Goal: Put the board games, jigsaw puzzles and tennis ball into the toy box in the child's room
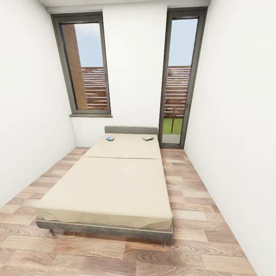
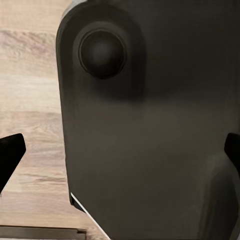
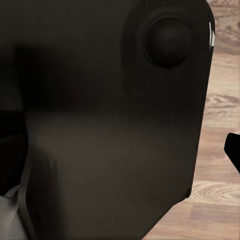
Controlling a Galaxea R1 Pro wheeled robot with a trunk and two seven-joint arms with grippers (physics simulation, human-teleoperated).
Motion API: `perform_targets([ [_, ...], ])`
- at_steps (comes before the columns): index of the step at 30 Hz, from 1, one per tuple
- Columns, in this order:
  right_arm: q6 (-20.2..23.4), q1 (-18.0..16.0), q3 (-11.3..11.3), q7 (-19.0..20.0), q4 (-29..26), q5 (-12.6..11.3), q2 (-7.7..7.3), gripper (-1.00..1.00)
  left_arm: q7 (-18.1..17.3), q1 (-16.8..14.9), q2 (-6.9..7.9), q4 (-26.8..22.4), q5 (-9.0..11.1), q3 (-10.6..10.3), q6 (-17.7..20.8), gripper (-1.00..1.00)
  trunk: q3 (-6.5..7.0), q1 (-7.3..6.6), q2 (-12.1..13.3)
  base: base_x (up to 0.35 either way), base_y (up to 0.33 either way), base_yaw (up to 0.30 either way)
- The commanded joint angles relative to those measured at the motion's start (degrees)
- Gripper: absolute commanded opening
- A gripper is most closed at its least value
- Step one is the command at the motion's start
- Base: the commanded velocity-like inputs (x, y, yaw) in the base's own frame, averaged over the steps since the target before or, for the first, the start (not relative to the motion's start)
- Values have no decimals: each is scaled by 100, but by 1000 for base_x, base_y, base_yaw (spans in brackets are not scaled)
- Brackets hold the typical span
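Approach phase, judged from the head view: base faces the foot of the bed [image 1: 111, 188] and nothing is within reach yet. Two board games lie at the far end of the mattress, near the headboard [image 1: 131, 130]: a blue one [image 1: 110, 138] toward the left far corner, a green-and-white one [image 1: 148, 138] toward the right far corner, well apart from each other. Both lie flat, clear of the mattress edges.

To do this step well, I judge the base should travel along one side of the bed until it stands beside the headboard end, since reaching from the foot looks impractical. The floor strip on the right looks about as wide as the left one.

Left pincer [image 2: 120, 155]: fingertips at opposite edges of its wrist view, so spread, nothing between them. Right pincer: one fingertip [image 3: 234, 150] visible; state cannot be told.

Room: narrow, white walls, wood-plank floor [image 1: 199, 214], two tall dark-framed windows [image 1: 85, 65] behind the headboard.
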Motion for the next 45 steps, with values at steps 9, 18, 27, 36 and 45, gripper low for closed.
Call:
perform_targets([
  [9,0,-1,-6,-2,-3,-2,7,100,-1,1,1,0,1,11,-306,100,-5,0,-3,0,0,0],
  [18,8,-1,7,-2,-3,20,15,100,-1,-1,7,0,1,7,-562,100,-10,0,-3,0,0,26],
  [27,-1,-1,25,1,-3,39,26,100,-1,0,1,0,1,14,-564,100,-13,0,-3,0,0,226],
  [36,-270,-1,32,3,-3,77,54,100,-1,-1,4,0,1,8,-564,100,-13,0,-3,0,0,269],
  [45,-399,-1,29,-1,-3,77,10,100,-1,0,1,0,1,7,-564,100,-19,0,-3,0,0,272],
])
